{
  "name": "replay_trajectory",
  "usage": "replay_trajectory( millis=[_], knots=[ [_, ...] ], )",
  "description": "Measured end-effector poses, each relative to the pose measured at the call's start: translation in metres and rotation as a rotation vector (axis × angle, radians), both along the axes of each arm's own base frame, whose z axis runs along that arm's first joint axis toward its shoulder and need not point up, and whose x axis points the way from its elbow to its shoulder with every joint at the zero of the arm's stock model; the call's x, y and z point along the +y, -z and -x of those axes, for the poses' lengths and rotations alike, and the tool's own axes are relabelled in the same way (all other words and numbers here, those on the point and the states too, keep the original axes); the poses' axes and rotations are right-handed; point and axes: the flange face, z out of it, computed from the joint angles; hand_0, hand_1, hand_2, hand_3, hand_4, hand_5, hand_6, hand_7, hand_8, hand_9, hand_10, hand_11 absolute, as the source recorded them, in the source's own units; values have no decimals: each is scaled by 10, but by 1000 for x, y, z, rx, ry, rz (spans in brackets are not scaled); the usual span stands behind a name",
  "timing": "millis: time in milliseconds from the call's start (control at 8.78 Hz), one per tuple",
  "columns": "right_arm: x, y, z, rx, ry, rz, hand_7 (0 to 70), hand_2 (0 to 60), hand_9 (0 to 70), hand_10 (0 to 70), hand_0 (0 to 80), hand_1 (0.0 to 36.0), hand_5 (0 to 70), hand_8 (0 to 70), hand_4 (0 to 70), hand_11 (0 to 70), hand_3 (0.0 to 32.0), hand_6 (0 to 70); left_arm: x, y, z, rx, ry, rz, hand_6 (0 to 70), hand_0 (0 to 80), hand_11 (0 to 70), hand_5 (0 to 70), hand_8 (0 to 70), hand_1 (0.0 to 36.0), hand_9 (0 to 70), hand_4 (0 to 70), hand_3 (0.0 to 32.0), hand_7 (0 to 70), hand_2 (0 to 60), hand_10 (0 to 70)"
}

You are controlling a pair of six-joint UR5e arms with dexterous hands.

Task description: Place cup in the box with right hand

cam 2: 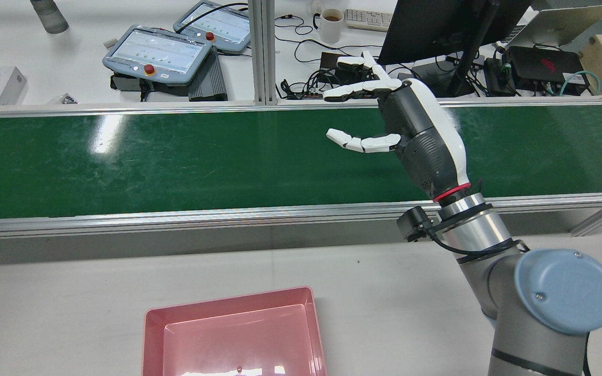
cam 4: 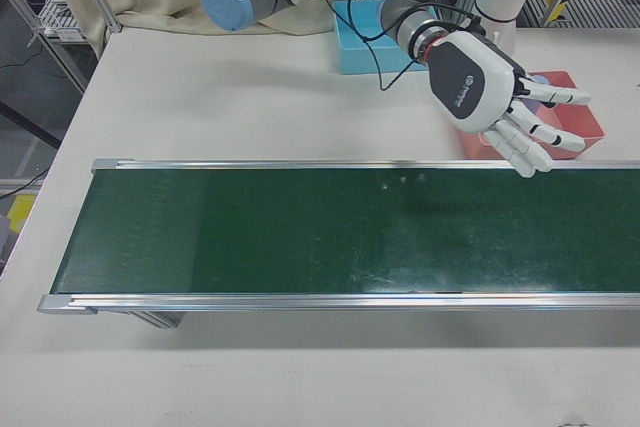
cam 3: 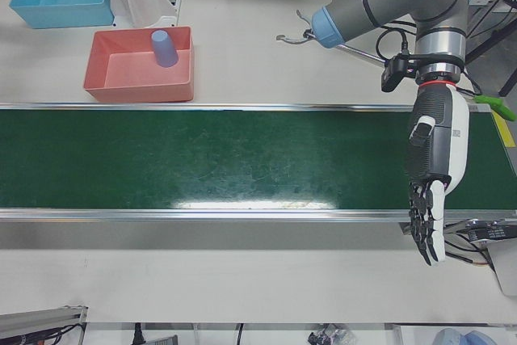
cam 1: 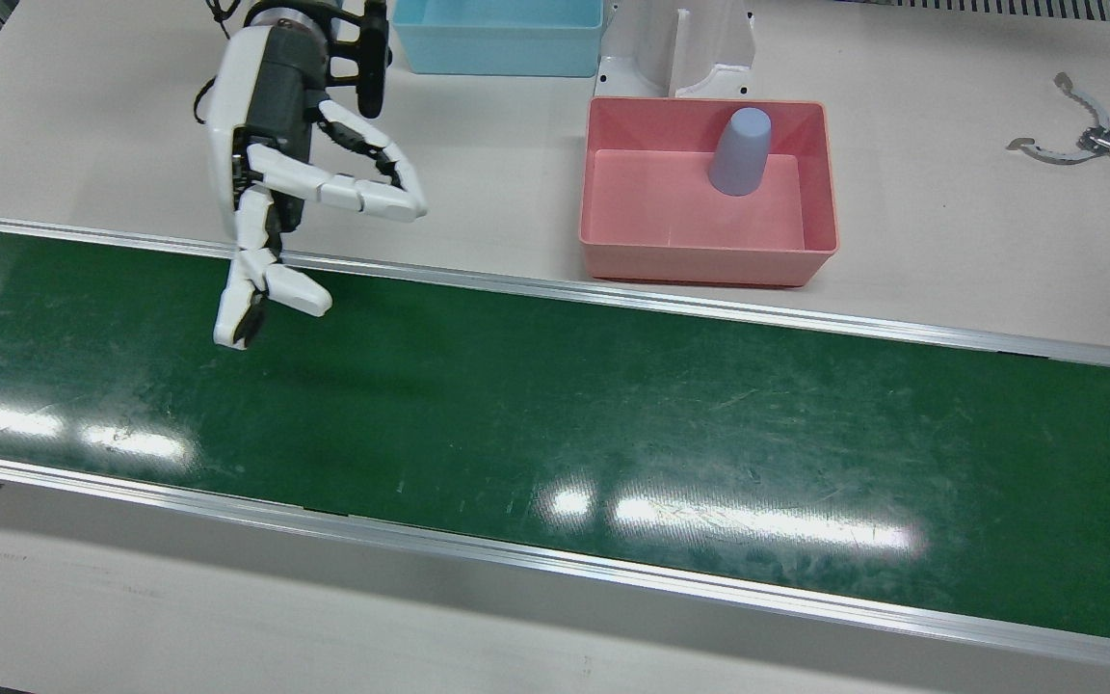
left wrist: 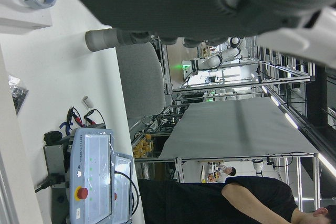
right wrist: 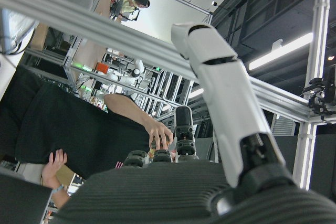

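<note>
Standing upside down in the smooth pink box (cam 1: 709, 255), the round blue cup (cam 1: 740, 151) is far from the empty, spread-fingered right hand (cam 1: 271, 183).

Conveyor belt (cam 1: 555, 405): glossy green, finely scratched, mirrors ceiling lights; rails brushed metal. Box (cam 1: 613, 255): smooth pink plastic, slight sheen. Cup (cam 1: 740, 151): matt grey-blue plastic. Table (cam 1: 950, 241): matt off-white. Right hand (cam 1: 295, 173): glossy white shells, dark ribbed palm.

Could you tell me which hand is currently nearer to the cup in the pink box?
Right. The right hand hovers open over the belt's edge beside the pink box holding the cup; the left hand hangs far down the belt.
</note>
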Motion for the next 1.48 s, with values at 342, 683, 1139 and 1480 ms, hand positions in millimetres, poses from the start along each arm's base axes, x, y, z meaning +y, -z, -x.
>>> replay_trajectory(
  millis=[342,683,1139,1480],
  knots=[
    [-69,-82,-65,80,17,124,272,175,40,32,730,294,80,5,394,75,0,79,0,0,0,0,0,0,0,0,0,0,0,0,0,0,0,0,0,0],
    [-96,-138,-98,8,48,204,125,70,11,42,586,201,67,0,279,86,0,50,0,0,0,0,-1,0,0,0,0,0,0,0,0,0,0,0,0,0],
    [-86,-189,-120,-28,16,179,38,80,0,37,550,178,62,0,197,78,0,24,0,0,0,0,0,0,0,0,0,0,0,0,0,0,0,0,0,0],
    [-81,-205,-133,-41,-55,200,68,70,0,25,550,176,62,0,194,58,12,22,0,0,0,0,0,0,0,0,0,0,0,0,0,0,0,0,0,0]
  ],
)
